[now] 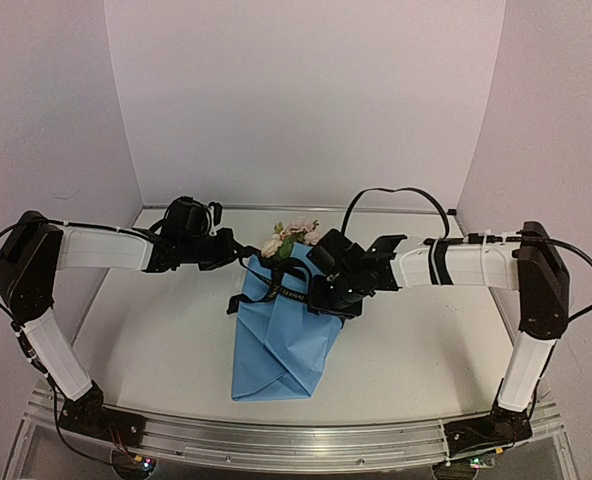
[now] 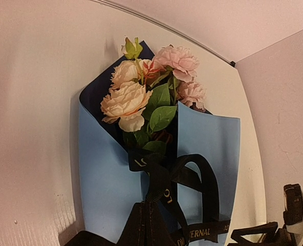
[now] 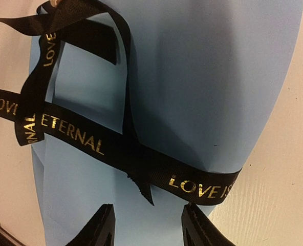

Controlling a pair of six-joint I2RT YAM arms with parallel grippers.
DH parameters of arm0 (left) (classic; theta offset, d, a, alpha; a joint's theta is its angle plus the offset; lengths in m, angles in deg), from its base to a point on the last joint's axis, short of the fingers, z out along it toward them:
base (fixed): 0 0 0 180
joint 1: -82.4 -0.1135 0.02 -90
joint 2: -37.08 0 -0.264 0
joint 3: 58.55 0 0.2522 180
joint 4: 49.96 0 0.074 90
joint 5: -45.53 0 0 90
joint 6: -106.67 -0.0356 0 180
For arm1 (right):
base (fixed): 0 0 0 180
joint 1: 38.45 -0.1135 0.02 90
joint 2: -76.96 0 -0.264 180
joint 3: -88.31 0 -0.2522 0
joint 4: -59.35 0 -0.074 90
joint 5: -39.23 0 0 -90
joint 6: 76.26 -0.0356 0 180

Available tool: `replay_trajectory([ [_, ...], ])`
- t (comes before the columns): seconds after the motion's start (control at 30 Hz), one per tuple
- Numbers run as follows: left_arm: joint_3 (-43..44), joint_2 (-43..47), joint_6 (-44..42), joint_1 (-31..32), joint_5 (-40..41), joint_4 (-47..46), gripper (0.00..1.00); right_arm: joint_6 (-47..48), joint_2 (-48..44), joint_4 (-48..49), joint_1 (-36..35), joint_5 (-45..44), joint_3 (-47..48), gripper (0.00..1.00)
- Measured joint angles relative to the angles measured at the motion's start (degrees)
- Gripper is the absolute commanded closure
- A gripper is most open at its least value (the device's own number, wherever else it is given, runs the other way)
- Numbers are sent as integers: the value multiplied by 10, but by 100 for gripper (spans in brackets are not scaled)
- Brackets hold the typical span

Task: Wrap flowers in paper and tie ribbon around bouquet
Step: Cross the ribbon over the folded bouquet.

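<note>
Bouquet (image 1: 276,340) lay at the centre of the table (image 1: 156,340), with the folded end of the light blue paper (image 1: 281,365) nearest the arm bases. Farther back, a black ribbon (image 3: 90,138) with gold lettering crossed the paper in loose loops. Right gripper (image 3: 147,211) hovered just over that band, fingers apart, nothing between them. Left gripper (image 1: 234,256), at the bundle's left, was pinched together on a ribbon strand. Farthest: flowers (image 2: 136,97), pink and cream heads, at the navy-lined open end.

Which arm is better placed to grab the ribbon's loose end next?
Right. The right gripper, open, hangs just over the ribbon tail on the paper; the left gripper looks shut on another strand.
</note>
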Motion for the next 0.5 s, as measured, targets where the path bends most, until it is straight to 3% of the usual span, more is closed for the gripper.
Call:
replay_trajectory([
  [0.5,1,0,0,0,0,0,100,-47,18,45,0,37,-22,61],
])
